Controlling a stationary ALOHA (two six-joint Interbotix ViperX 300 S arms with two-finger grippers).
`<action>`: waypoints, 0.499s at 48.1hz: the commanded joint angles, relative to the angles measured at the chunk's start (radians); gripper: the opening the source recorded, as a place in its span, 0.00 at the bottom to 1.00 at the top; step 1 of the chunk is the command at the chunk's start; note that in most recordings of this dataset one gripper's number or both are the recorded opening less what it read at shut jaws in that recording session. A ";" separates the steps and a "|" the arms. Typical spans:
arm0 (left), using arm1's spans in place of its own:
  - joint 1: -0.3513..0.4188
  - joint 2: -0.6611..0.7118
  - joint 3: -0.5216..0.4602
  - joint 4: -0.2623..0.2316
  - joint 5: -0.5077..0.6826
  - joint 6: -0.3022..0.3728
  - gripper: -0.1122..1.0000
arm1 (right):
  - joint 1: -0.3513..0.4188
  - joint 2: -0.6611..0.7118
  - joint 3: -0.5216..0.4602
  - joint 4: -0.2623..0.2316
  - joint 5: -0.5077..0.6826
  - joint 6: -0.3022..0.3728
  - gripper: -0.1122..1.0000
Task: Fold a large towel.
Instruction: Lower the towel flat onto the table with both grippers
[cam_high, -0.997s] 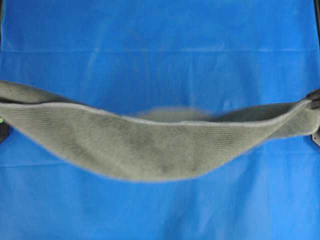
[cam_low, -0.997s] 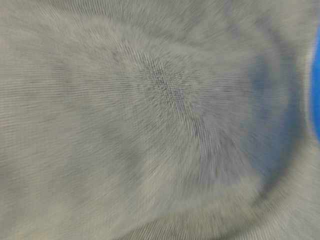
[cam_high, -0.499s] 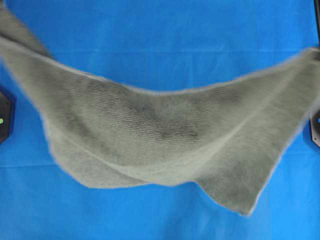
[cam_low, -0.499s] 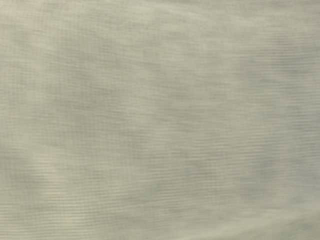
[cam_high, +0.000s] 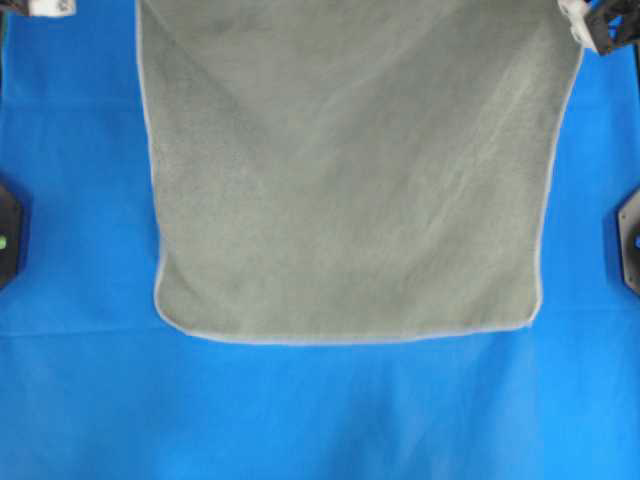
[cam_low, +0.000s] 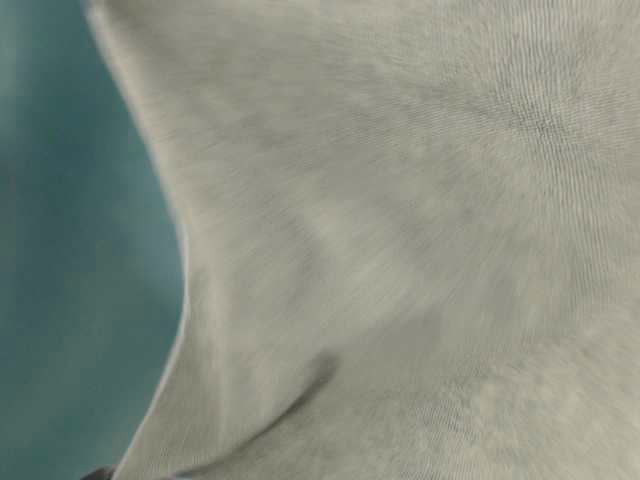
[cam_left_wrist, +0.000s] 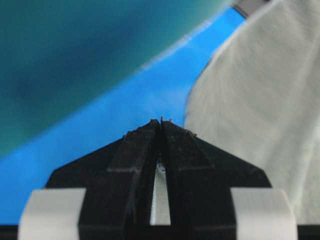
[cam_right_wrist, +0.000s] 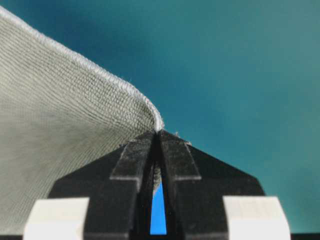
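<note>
1. Overhead view: the large rectangular grey-green terry towel (cam_high: 350, 170) hangs spread out, its upper part running off the top of the frame and its lower hem curving gently above the bright blue sheet (cam_high: 320, 420) that covers the bench.
2. My left claw (cam_high: 45, 6) sits at the top-left corner of that view, my right claw (cam_high: 597, 25) at the top-right corner just beside the towel's edge.
3. From my left wrist, my left claw's black fingers (cam_left_wrist: 130, 165) are pressed together, with a sliver of pale cloth showing in the slot between them; the towel falls away to the right of them.
4. From my right wrist, my right claw's fingers (cam_right_wrist: 135, 165) are clamped on the towel's hemmed corner, the pale stitched edge (cam_right_wrist: 100, 72) curving straight into the fingertips.
5. Table-level view: the towel fills nearly the whole frame, blurred, with a curved edge down its left side.
</note>
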 joint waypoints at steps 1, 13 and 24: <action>0.035 0.037 -0.025 0.003 -0.066 0.046 0.12 | -0.100 0.003 0.017 -0.011 -0.103 -0.002 0.13; 0.026 0.123 0.000 -0.003 -0.087 0.087 0.12 | -0.170 0.002 0.110 0.025 -0.213 0.000 0.13; -0.086 0.137 0.152 -0.011 -0.097 0.009 0.12 | -0.064 -0.029 0.278 0.229 -0.218 -0.012 0.13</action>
